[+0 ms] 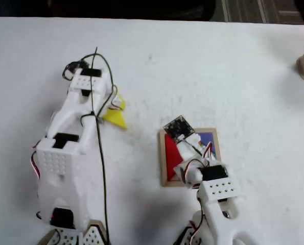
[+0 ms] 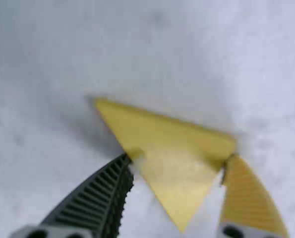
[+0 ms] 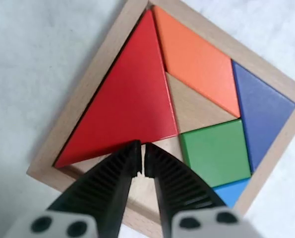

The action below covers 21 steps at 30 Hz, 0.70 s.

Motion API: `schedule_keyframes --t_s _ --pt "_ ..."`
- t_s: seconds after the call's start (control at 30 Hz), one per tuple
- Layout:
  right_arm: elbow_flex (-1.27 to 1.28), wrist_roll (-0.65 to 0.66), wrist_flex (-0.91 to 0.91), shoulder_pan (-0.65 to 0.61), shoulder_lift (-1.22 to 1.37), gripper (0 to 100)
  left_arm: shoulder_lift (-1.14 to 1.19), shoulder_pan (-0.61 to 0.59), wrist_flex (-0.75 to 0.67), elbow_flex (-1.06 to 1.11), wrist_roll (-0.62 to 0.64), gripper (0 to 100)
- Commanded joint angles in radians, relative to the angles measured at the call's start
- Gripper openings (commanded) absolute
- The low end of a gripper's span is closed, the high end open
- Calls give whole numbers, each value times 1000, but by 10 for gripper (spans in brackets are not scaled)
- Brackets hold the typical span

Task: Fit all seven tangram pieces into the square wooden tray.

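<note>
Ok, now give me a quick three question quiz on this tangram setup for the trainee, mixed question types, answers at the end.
1. True or false: the left gripper holds the yellow triangle inside the wooden tray.
2. The right gripper hangs over: A the wooden tray, B the yellow triangle, C bare cloth.
3. Fill in: the square piece in the tray is ____.
Key: 1 false, the triangle lies on the table outside the tray; 2 A; 3 green.
</note>
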Motion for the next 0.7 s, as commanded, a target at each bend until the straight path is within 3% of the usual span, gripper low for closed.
schedule_keyframes --t_s 0.0,0.17,0.33,0.47,0.67 --pt "-5 12 1 -10 -28 18 4 -19 -34 -44 -63 253" --pt "-5 12 1 -10 -28 18 -4 -15 -28 -44 -166 335" --pt "-5 12 2 -10 -28 18 -22 -27 -23 -46 -218 342" --pt "-5 14 2 -10 -28 18 -117 -64 5 -40 -176 343" --pt "-3 14 5 -30 -28 18 -154 -102 -32 -38 26 343"
